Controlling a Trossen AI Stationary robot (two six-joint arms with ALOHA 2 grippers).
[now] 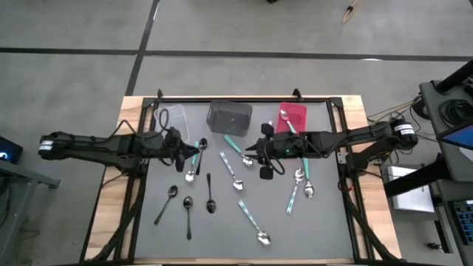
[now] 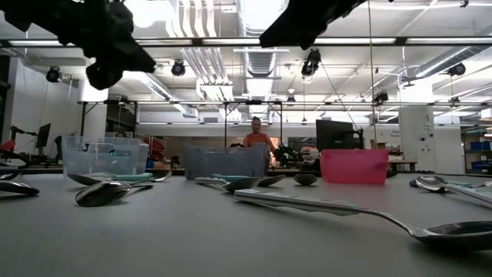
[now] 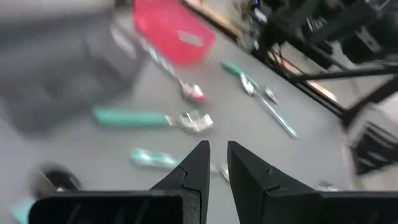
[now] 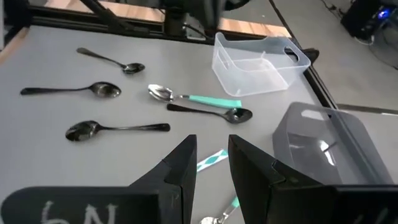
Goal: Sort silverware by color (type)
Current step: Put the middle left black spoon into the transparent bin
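Observation:
The silverware lies loose on the grey mat: black spoons at the near left, and teal-handled spoons in the middle and on the right. One silver spoon rests in the red bin. My left gripper hovers over the mat's left part, beside a teal-handled spoon. In its wrist view the fingers stand a narrow gap apart with nothing between them. My right gripper hovers over the middle of the mat, open and empty, with a teal-handled spoon on the mat below it.
Along the far edge stand a clear bin, a dark grey bin and a red bin. The mat is bounded by a black frame. In the low view both grippers hang well above the mat, and a person stands far behind the table.

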